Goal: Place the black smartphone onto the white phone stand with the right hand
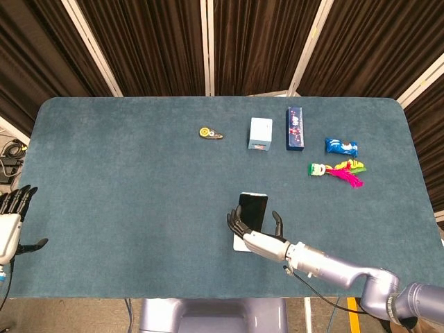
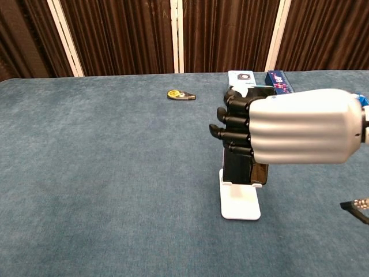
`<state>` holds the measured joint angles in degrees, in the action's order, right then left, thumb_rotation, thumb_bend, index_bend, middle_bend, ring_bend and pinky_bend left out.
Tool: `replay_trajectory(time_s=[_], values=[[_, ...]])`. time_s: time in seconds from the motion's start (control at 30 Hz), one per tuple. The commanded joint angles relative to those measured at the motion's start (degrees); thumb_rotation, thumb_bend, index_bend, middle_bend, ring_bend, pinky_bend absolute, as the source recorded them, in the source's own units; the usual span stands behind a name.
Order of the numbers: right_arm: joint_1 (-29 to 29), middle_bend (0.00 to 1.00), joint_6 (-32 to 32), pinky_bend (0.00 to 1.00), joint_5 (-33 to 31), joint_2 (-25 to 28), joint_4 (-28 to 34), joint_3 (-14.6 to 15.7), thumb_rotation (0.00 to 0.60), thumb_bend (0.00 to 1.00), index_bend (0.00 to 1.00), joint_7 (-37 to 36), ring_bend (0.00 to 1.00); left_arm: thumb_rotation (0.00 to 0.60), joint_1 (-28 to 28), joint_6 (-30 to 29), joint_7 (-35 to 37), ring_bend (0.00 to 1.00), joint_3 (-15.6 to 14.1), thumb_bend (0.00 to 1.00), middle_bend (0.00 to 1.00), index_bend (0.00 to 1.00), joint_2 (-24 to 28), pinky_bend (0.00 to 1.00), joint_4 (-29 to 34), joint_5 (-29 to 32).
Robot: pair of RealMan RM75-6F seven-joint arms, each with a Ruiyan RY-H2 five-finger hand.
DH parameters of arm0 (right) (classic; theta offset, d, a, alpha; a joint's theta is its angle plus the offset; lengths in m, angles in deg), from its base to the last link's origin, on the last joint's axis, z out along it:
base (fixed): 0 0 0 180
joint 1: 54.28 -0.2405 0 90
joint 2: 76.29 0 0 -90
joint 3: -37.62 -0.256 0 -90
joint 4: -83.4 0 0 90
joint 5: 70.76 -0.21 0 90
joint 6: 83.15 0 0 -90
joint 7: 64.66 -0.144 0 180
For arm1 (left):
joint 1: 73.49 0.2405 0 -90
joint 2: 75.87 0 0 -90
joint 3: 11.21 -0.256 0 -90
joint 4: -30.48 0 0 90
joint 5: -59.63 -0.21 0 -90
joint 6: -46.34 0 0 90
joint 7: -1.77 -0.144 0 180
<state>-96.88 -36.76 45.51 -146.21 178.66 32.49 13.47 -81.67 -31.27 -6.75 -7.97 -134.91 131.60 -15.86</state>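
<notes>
Standing upright on the white plastic phone stand (image 2: 239,201) at lower centre of the frame, the black flat smartphone (image 1: 252,210), its glossy back half hidden in the chest view. Just in front of it, the right hand (image 1: 258,236) with silver smooth shell and black fingers (image 2: 230,122) loosened and spread beside the phone's edges; cannot tell whether touching. At far lower left edge, the left hand (image 1: 10,222), fingers apart, holding nothing, beside the teal felt-covered table (image 1: 125,180).

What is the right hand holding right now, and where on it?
It cannot be told for sure. The right hand sits in front of the phone on the stand, fingers spread past its side edges rather than clearly clamped. The left hand holds nothing.
</notes>
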Motion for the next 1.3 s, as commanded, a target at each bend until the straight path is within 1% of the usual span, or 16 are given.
replay_trajectory(time_s=[0.03, 0.2, 0.3, 0.37, 0.47, 0.53, 0.6, 0.63, 0.67, 0.73, 0.8, 0.87, 1.0, 1.03, 1.17, 1.3], values=[[0.80, 0.22, 3.81, 0.33, 1.34, 1.81, 0.68, 0.33, 0.600, 0.32, 0.23, -3.13, 0.24, 0.600, 0.05, -0.08, 0.07, 0.00, -0.03, 0.00, 0.00, 0.00, 0.06, 0.00, 0.02, -0.08], [1.12, 0.22, 12.62, 0.33, 5.25, 5.05, -1.13, 1.20, 0.600, 0.32, 0.22, -11.83, 0.24, 0.600, 0.11, -0.13, 0.53, 0.00, -0.02, 0.00, 0.00, 0.00, 0.25, 0.00, 0.05, -0.17], [2.05, 0.21, 21.42, 0.33, 7.21, 7.39, -4.83, 1.76, 0.600, 0.32, 0.20, -21.05, 0.24, 0.600, 0.18, -0.28, 0.86, 0.00, -0.02, 0.00, 0.00, 0.00, 0.39, 0.00, 0.14, -0.38], [3.31, 0.21, 27.90, 0.33, 7.08, 8.42, -8.03, 1.84, 0.600, 0.32, 0.20, -28.09, 0.24, 0.600, 0.23, -0.43, 0.99, 0.00, -0.02, 0.00, 0.00, 0.00, 0.50, 0.00, 0.24, -0.54], [6.29, 0.20, 35.89, 0.31, 3.26, 8.81, -12.23, 1.47, 0.600, 0.31, 0.18, -38.66, 0.23, 0.600, 0.32, -0.68, 1.16, 0.00, -0.09, 0.00, 0.00, 0.00, 0.57, 0.00, 0.42, -0.93], [8.26, 0.18, 38.80, 0.28, -0.16, 8.57, -13.71, 0.96, 0.600, 0.29, 0.17, -43.11, 0.23, 0.600, 0.42, -0.95, 1.21, 0.00, -0.13, 0.00, 0.00, 0.00, 0.60, 0.00, 0.51, -1.24], [10.59, 0.15, 41.08, 0.21, -4.68, 8.23, -14.67, 0.41, 0.600, 0.28, 0.15, -48.14, 0.20, 0.600, 0.60, -1.45, 1.37, 0.00, -0.19, 0.00, 0.00, 0.00, 0.59, 0.00, 0.61, -1.74], [11.36, 0.13, 41.70, 0.19, -6.23, 8.06, -14.84, 0.20, 0.600, 0.27, 0.14, -49.76, 0.18, 0.600, 0.67, -1.65, 1.43, 0.00, -0.21, 0.00, 0.00, 0.00, 0.57, 0.00, 0.64, -1.94], [12.78, 0.10, 42.44, 0.15, -9.20, 7.78, -14.81, -0.09, 0.600, 0.25, 0.12, -52.59, 0.12, 0.600, 0.80, -2.03, 1.54, 0.00, -0.25, 0.00, 0.00, 0.00, 0.57, 0.00, 0.70, -2.32], [15.20, 0.02, 43.08, 0.05, -13.83, 7.59, -14.83, -0.41, 0.600, 0.15, 0.05, -56.08, 0.02, 0.600, 1.15, -2.90, 1.75, 0.00, -0.38, 0.00, 0.00, 0.00, 0.65, 0.00, 0.90, -3.14], [17.17, 0.00, 43.11, 0.00, -17.30, 7.30, -14.78, -0.56, 0.600, 0.06, 0.01, -56.82, 0.00, 0.600, 1.48, -3.74, 2.05, 0.00, -0.46, 0.00, 0.00, 0.00, 0.73, 0.00, 1.08, -3.89], [19.43, 0.00, 42.66, 0.00, -20.99, 6.86, -13.09, -0.14, 0.600, 0.01, 0.00, -59.06, 0.00, 0.600, 1.89, -4.65, 2.61, 0.00, -0.60, 0.00, 0.00, 0.00, 0.88, 0.00, 1.30, -4.78], [23.86, 0.00, 40.84, 0.00, -27.10, 7.09, -6.53, 1.86, 0.600, 0.00, 0.00, -66.46, 0.00, 0.600, 2.77, -6.65, 3.22, 0.00, -1.02, 0.00, 0.00, 0.00, 1.23, 0.00, 1.03, -6.88], [24.59, 0.00, 40.64, 0.00, -27.66, 7.28, -5.24, 2.29, 0.600, 0.00, 0.00, -67.47, 0.00, 0.600, 2.97, -7.24, 3.01, 0.00, -1.02, 0.00, 0.00, 0.00, 1.10, 0.00, 0.78, -7.29], [26.89, 0.00, 40.09, 0.00, -28.53, 7.46, -2.21, 4.12, 0.600, 0.00, 0.00, -69.39, 0.00, 0.600, 3.49, -8.76, 2.96, 0.00, -1.22, 0.00, 0.00, 0.00, 0.75, 0.00, 0.36, -8.87], [29.17, 0.00, 40.40, 0.00, -28.38, 6.69, -1.45, 6.04, 0.600, 0.00, 0.00, -68.54, 0.00, 0.600, 3.94, -9.56, 4.00, 0.00, -1.52, 0.00, 0.00, 0.00, 1.14, 0.00, 0.50, -10.00]])
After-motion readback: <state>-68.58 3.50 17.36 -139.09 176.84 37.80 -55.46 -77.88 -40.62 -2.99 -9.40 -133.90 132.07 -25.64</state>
